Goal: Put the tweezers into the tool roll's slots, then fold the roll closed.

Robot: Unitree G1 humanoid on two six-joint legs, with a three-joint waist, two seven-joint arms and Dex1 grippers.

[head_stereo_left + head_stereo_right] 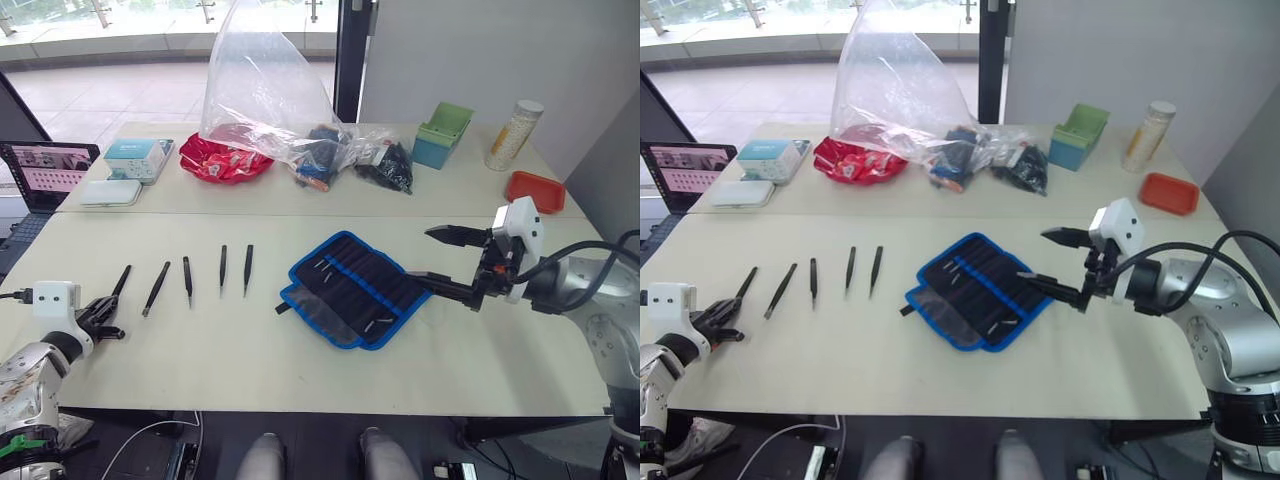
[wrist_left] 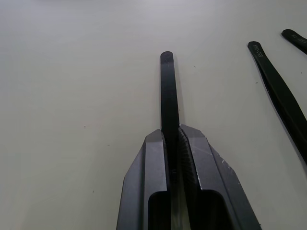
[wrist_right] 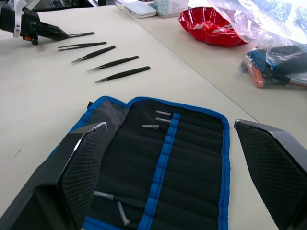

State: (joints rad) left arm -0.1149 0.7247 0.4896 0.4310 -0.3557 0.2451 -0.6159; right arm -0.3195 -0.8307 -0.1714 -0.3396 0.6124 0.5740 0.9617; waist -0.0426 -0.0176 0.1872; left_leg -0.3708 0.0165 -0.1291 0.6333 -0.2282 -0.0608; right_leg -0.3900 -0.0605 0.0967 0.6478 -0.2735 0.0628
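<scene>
Pale cream table point(image 1: 300, 370) carries five slim black pointed tweezers point(image 1: 187, 280) in a row, an unfolded navy fabric tool roll with blue edging point(image 1: 352, 287), a red bowl point(image 1: 222, 160), green box point(image 1: 443, 133) and orange tray point(image 1: 534, 189).

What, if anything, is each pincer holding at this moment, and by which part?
The left pincer is shut on the leftmost of the tweezers, gripping one end while it lies on the table. The right pincer is open over the tool roll, holding nothing.
</scene>
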